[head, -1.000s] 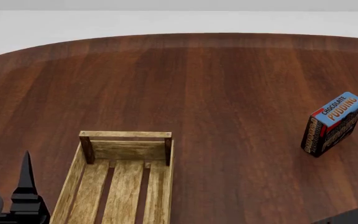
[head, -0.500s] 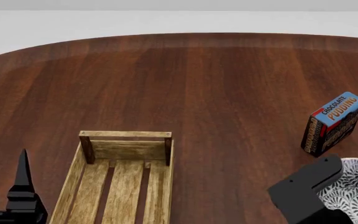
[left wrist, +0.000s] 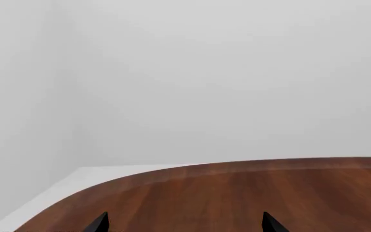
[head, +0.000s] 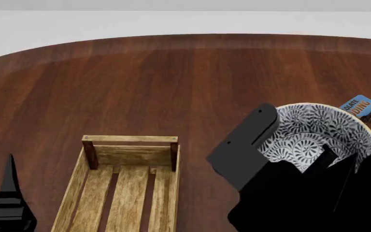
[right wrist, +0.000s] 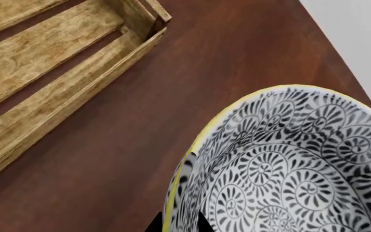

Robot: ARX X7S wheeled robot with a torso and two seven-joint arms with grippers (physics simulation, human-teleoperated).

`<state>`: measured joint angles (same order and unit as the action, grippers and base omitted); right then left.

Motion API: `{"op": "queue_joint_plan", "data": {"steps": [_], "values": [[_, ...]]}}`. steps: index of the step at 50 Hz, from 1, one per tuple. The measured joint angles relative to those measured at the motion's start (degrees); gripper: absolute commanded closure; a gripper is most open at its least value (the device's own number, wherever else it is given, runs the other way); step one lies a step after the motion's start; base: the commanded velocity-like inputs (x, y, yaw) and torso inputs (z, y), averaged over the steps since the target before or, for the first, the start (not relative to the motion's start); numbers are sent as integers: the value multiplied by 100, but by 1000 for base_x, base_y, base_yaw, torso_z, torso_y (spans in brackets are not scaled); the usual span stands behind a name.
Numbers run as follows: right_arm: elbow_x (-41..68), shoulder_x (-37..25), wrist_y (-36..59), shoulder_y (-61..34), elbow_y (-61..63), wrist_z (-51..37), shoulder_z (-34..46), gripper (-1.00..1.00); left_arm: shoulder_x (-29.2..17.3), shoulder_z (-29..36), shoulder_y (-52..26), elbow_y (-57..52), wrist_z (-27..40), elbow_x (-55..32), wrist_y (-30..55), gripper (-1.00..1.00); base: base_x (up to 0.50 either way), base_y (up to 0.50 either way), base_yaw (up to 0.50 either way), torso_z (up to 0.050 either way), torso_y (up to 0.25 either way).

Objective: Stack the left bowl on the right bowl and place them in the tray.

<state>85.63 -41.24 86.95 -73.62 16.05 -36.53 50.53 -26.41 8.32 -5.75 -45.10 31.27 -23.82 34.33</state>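
The right gripper (head: 321, 162) is clamped on the near rim of a black-and-white patterned bowl (head: 314, 133), one finger (head: 320, 159) dipping inside the bowl and the other outside, so the bowl is carried by its wall. In the right wrist view a yellow edge peeks out just beneath the patterned rim, which suggests a second bowl (right wrist: 184, 166) is nested under it and the pair is being carried as a stack; that is a judgement, since little of the lower one shows. The bowl is held in the air above the dark wooden table (head: 192, 82), to the right of the tray (head: 89, 150) and apart from it, tilted a little toward the camera. The tray, a light-wood slatted crate, lies empty at the lower left of the head view, its long side running away from the robot. A chocolate pudding box (head: 361, 105) stands behind the bowl, mostly hidden by it. The left gripper (left wrist: 184, 223) hangs idle low beside the tray's left side, its two finger tips wide apart with nothing between them, probably kept back to leave the right arm a free path to the tray.
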Motion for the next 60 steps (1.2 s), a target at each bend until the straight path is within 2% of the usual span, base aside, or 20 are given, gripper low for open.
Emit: {"op": "queue_joint_plan", "data": {"steps": [25, 60], "values": [[-1014, 1141, -759, -1101, -411, 1912, 1179, 100, -141, -364, 290, -99, 75, -122, -125, -100, 0, 0, 0, 0, 1], [-2217, 2267, -2091, -1437, -1444, 4060, 2206, 100, -287, -708, 481, -229, 179, -292, -125, -100, 0, 0, 0, 0, 1]]}}
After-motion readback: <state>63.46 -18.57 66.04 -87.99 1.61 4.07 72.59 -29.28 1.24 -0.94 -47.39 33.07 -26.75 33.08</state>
